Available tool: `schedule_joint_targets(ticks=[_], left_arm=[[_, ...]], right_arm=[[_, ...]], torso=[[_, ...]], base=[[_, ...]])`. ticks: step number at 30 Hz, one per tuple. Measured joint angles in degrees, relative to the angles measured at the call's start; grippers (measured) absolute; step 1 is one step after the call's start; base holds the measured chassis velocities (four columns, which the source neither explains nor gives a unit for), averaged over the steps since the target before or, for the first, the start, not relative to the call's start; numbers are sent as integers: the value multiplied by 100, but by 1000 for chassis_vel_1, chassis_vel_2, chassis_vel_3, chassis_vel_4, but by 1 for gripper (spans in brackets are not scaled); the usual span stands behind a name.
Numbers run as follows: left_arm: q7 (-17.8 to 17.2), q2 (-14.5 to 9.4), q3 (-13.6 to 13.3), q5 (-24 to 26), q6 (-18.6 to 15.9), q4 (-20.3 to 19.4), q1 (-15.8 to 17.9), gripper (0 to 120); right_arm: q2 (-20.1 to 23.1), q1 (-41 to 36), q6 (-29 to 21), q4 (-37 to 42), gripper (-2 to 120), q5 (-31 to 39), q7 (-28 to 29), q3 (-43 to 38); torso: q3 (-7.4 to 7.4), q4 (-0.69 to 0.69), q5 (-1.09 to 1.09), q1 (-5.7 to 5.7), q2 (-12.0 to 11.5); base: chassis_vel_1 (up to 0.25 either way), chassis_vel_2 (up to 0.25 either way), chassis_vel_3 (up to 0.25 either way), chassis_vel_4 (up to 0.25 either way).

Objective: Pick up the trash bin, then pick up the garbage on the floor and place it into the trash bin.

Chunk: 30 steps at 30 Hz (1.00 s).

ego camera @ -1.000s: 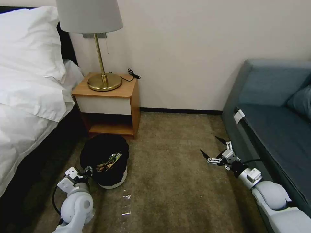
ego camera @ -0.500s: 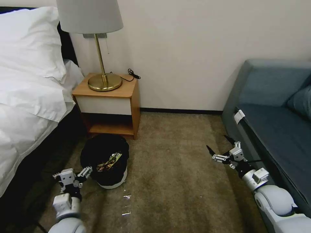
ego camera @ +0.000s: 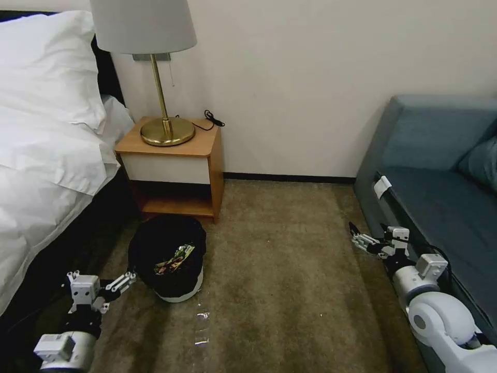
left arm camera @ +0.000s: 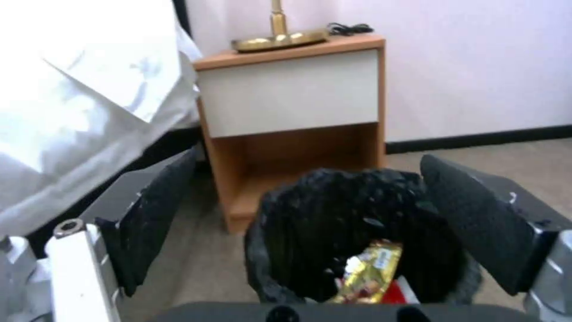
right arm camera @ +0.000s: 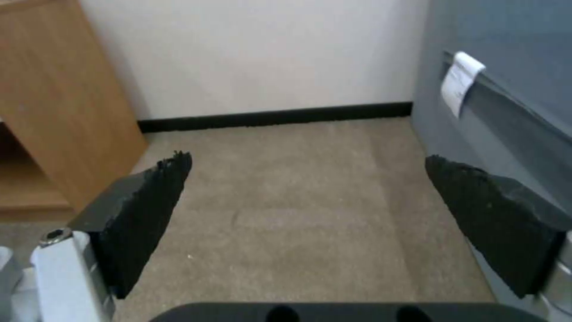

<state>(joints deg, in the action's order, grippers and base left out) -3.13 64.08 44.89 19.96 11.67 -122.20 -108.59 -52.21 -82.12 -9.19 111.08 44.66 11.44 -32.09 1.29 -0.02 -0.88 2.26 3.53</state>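
The trash bin (ego camera: pixel 178 294), white with a black bag over its rim, stands on the carpet in front of the nightstand. Garbage lies inside it: a colourful wrapper (ego camera: pixel 174 259), seen as a yellow packet (left arm camera: pixel 369 270) beside a red piece (left arm camera: pixel 403 293) in the left wrist view. My left gripper (ego camera: pixel 102 277) hangs open just left of the bin (left arm camera: pixel 334 210), apart from it, its fingers (left arm camera: pixel 152 214) wide. My right gripper (ego camera: pixel 370 234) is open beside the sofa, with only carpet between its fingers (right arm camera: pixel 143 214). Faint clear plastic glints (ego camera: pixel 201 327) lie on the carpet in front of the bin.
A wooden nightstand (ego camera: pixel 178 150) with a brass lamp (ego camera: pixel 166 132) stands behind the bin. The bed with white linen (ego camera: pixel 46 155) runs along the left and a blue-grey sofa (ego camera: pixel 440 207) along the right. Open carpet (ego camera: pixel 284 269) lies between bin and sofa.
My left gripper has drawn back from the bin's rim, up and to the left, and stands open. My right arm has pulled back to the right, toward the sofa. The bin has not moved.
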Motion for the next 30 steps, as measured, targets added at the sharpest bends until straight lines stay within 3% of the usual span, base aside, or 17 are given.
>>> schedule_joint_targets(ticks=[6, 12, 30], left_arm=[[12, -51, -22, 203, -31, -113, -32, 100], [-214, -103, -83, 163, -298, -189, 41, 100], [-244, -98, -93, 155, -320, -186, 57, 100]], right_arm=[[-101, -46, 14, -26, 100, -26, 27, -18], [-209, -79, 202, -91, 100, -381, -139, -37], [-213, -75, 228, -110, 100, -413, -170, -40]], torso=[[0, 0, 1, 0, 0], [0, 0, 1, 1, 0], [0, 0, 1, 1, 0]], base=[[0, 0, 0, 0], [0, 0, 0, 0], [0, 0, 0, 0]])
